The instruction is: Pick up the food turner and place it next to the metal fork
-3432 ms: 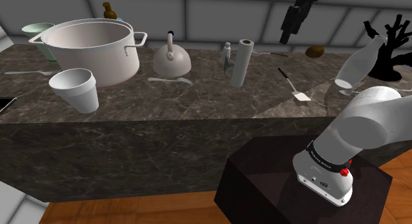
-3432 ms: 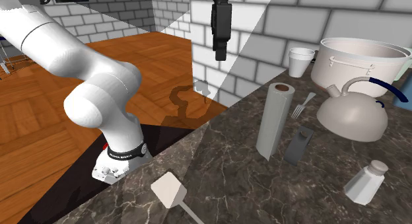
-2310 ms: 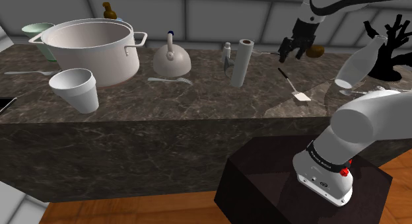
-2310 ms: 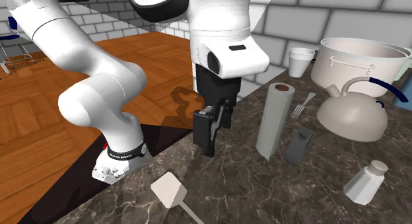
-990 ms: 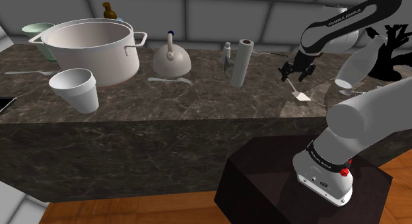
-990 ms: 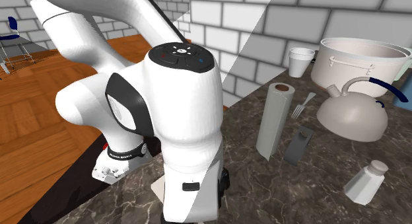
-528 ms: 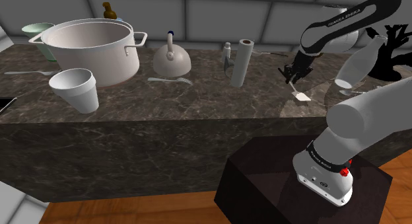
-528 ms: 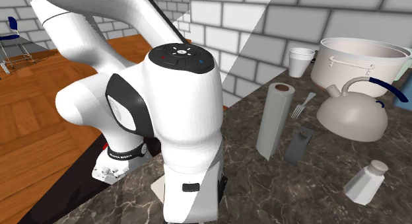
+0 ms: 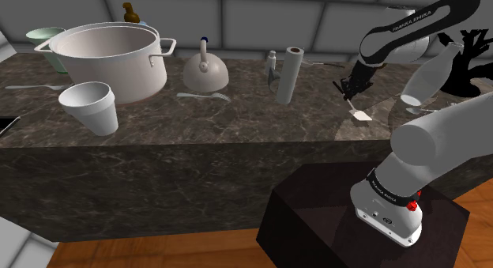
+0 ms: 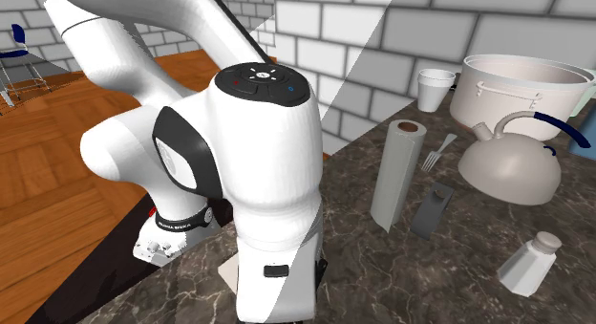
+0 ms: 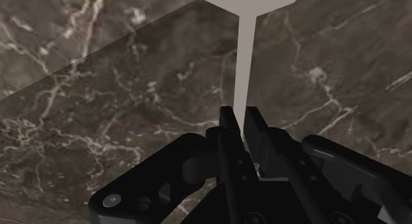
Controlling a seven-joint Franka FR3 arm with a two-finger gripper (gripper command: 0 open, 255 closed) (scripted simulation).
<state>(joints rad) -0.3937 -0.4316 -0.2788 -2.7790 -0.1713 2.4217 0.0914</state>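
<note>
The counter (image 9: 237, 120) carries the food turner (image 9: 361, 115) at the shoulder view's right; the jaws clasp its thin handle; better to lift straight and level, lest it swivel, then head for the metal fork (image 9: 204, 95) mid-frame.

**Countertop item count**
I count two cups, a white tapered cup (image 9: 89, 106) and a pale green cup (image 9: 43, 41). I count one each of the following: large pale two-handled stockpot (image 9: 107, 57), domed grey kettle with dark blue handle (image 9: 205, 69), upright grey paper roll (image 9: 289, 73), thin metal fork (image 9: 201, 96), white-bladed food turner (image 9: 361, 115), white faceted shaker (image 10: 528, 263), tilted clear bottle (image 9: 427, 75), black branching stand (image 9: 468, 61). I log several further slim utensils (image 9: 31, 87), type indeterminate.
</note>
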